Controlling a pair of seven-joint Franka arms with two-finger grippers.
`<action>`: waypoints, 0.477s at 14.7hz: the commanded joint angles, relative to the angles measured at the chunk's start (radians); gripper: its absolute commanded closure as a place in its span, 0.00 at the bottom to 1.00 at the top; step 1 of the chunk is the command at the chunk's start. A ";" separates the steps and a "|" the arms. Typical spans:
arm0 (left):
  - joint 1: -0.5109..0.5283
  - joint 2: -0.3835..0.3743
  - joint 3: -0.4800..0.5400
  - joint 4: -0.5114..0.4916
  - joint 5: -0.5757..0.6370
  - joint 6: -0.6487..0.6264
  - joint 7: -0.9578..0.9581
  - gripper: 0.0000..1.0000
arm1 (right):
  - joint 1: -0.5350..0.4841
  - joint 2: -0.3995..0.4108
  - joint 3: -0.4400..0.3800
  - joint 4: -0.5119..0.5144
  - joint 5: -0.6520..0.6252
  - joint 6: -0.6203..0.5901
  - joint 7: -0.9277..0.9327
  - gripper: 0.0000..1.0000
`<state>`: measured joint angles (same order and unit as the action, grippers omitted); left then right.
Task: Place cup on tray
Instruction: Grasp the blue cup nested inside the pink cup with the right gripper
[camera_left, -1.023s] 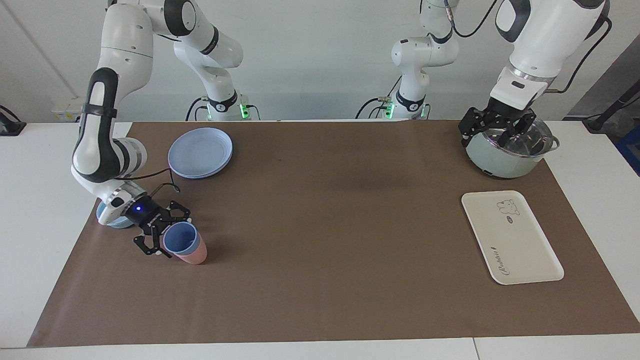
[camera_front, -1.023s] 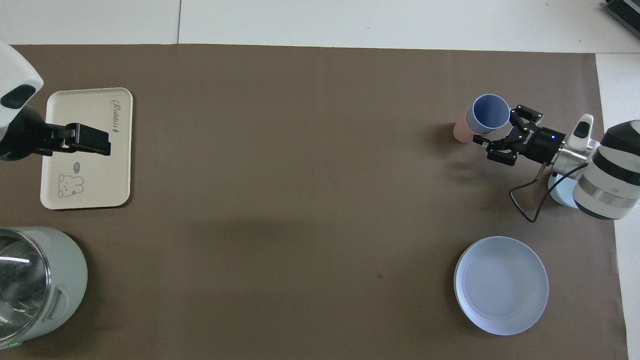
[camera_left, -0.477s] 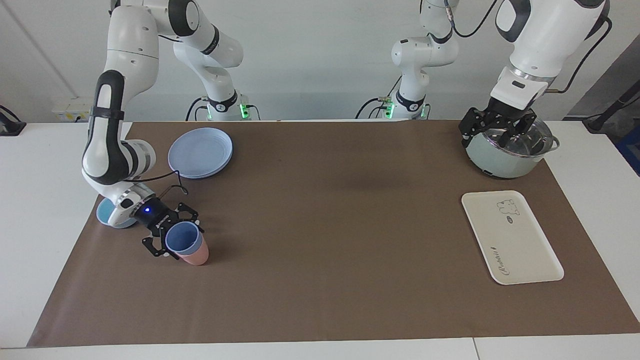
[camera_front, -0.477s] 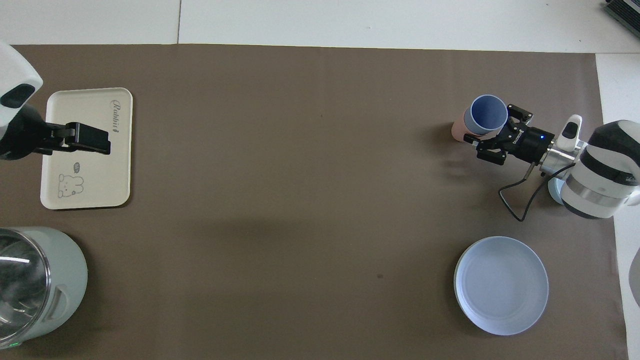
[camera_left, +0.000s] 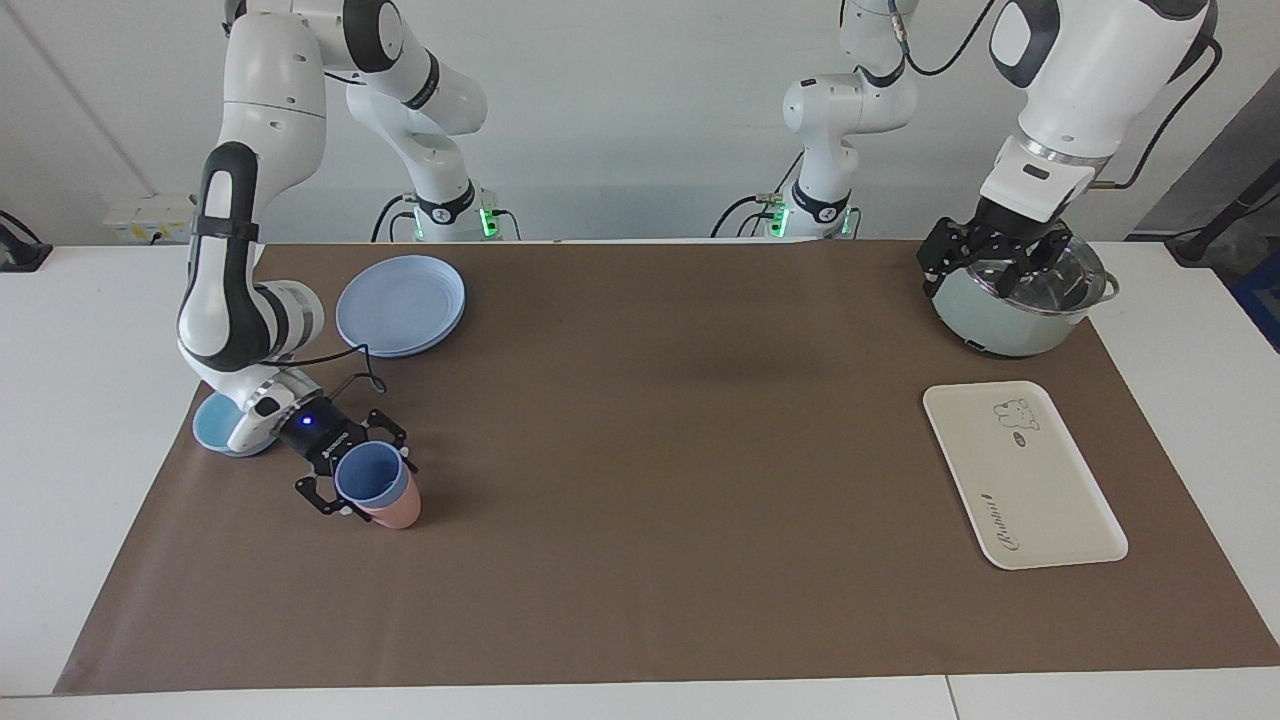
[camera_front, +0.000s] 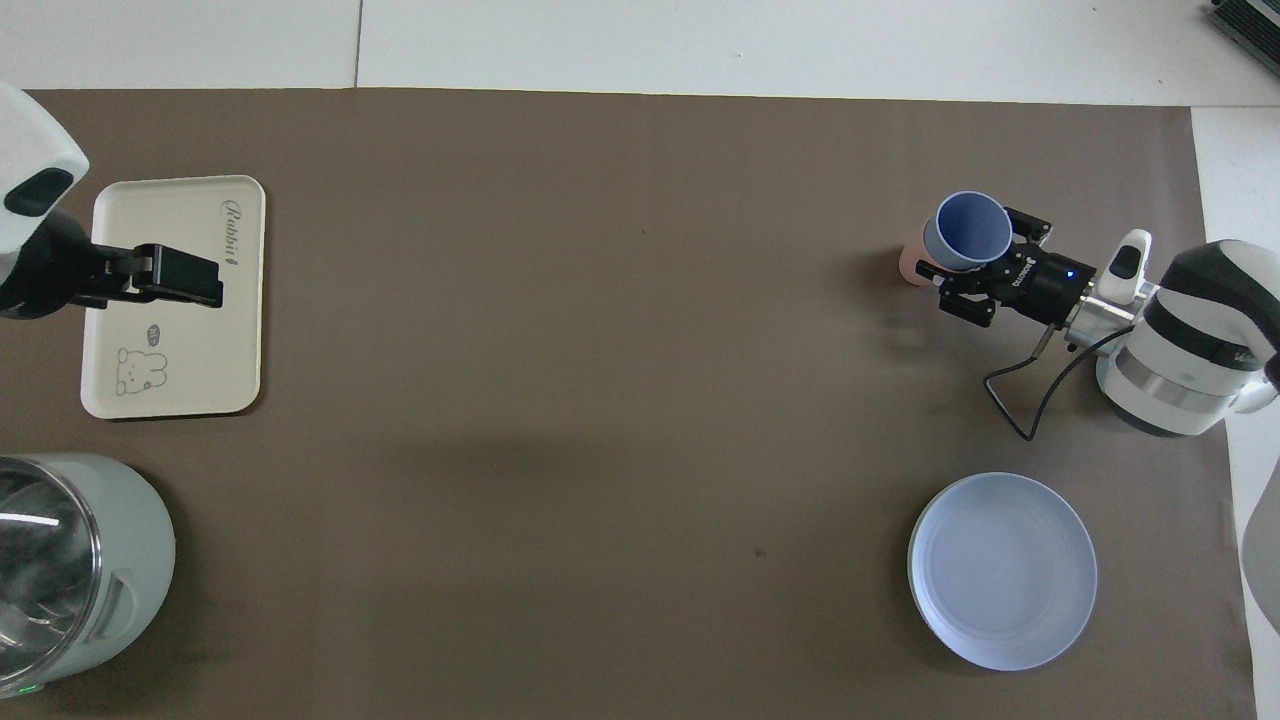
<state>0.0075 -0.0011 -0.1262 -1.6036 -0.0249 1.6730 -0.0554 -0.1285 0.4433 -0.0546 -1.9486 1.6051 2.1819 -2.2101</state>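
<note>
Setting: white walls, a white table (camera_left: 90, 330) with a brown mat (camera_left: 640, 470) over most of it, both arms rooted along the robots' edge
Cup: periwinkle cup (camera_left: 372, 473) is nested in a salmon-pink tumbler (camera_left: 398, 512) near the mat's short edge at the right arm's end, mouth tipped toward the open room
Right gripper: right gripper (camera_left: 352, 468) is down at the cup, jaws still wide and just starting to close around its outside
Left gripper: left gripper (camera_left: 992, 262) waits with its jaws apart high over the mat by the cream tray
Tray: cream tray (camera_left: 1022, 475) lies flat near the short edge at the left arm's end, well apart from the cup, nothing on it
Nearby: blue plate (camera_left: 401, 304) close to the robots' edge; light-blue bowl (camera_left: 215, 432) at the mat's edge under the right wrist
Risk, nesting: pink tumbler may ride up with the cup if the two are wedged, then drop off mid-carry or land on the tray too
Risk, grip: an outside grip on a tilted cup could let it swing or slip on lifting
Risk, reach: tray sits at the other short edge, so the carry is long; a handover, if one is used, adds a chance to fumble
Risk, wrist: low elbow and cable could nudge the bowl
</note>
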 joint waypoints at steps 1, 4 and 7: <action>0.000 -0.037 0.003 -0.047 -0.007 0.031 0.014 0.00 | -0.003 -0.003 0.002 0.005 0.030 0.015 -0.034 1.00; -0.004 -0.037 0.003 -0.048 -0.007 0.042 0.011 0.00 | 0.007 -0.049 0.004 0.010 0.012 0.076 0.036 1.00; -0.009 -0.036 -0.001 -0.050 -0.019 0.047 0.005 0.00 | 0.059 -0.130 0.002 0.010 -0.142 0.178 0.226 1.00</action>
<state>0.0063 -0.0014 -0.1303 -1.6061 -0.0254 1.6903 -0.0554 -0.1036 0.3914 -0.0541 -1.9247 1.5526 2.2862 -2.1221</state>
